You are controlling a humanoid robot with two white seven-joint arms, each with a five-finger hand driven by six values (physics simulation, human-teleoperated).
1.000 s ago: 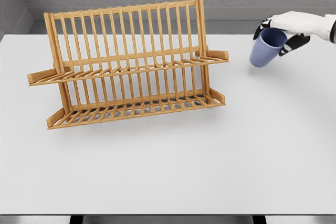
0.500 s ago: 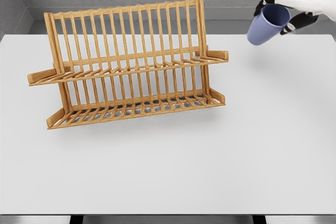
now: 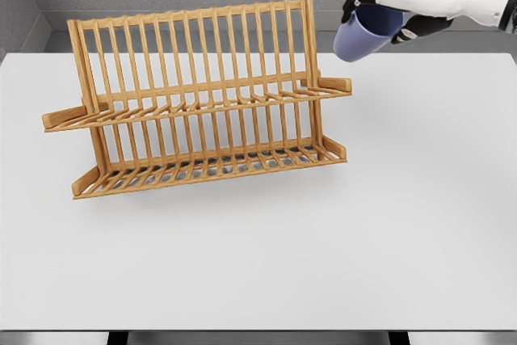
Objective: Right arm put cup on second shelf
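I see my right robot hand [image 3: 386, 7] up high, just past the top right corner of the rack [image 3: 198, 98]. Its arm comes in from the right side. The fingers are curled around the cup [image 3: 361, 34], so the hand is holding it. The cup is blue. It is tipped over, with its closed bottom pointing down and left toward the rack and its open mouth tucked up under the hand. The cup is in the air, above the tabletop [image 3: 323, 240], and it does not touch the rack. It hangs a bit higher than the rack's upper shelf [image 3: 202, 105] and off to its right end.

The rack is wooden, with thin bars. It stands on the tabletop with two shelves, one low and one higher. I see nothing sitting on either shelf.
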